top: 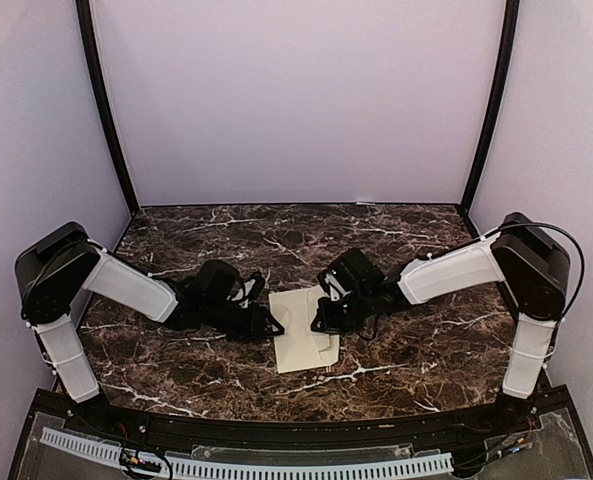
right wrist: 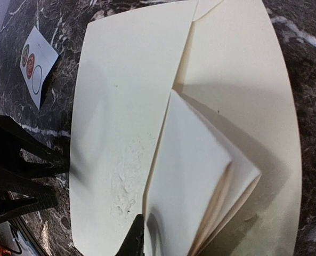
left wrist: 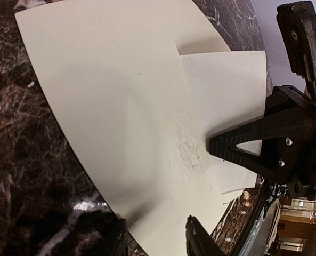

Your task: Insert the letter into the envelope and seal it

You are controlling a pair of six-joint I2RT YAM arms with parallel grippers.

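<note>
Slipping is the worry: the letter (right wrist: 200,176) sits only part-way inside the envelope (right wrist: 120,96), its folded end bulging, and may spring out if the right gripper (left wrist: 221,146), seemingly pressing on it with jaws nearly shut, lifts. The left gripper (left wrist: 153,237) stands half-open astride the envelope's edge.

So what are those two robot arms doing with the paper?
They are putting a letter into an envelope. The cream envelope lies on the marble table with its flap open, and the folded letter is partly inside, its end poking out. The right gripper has its tip down on the letter, likely nudging it in, while the left gripper stands open at the envelope's other edge. Nothing is sealed yet.
</note>
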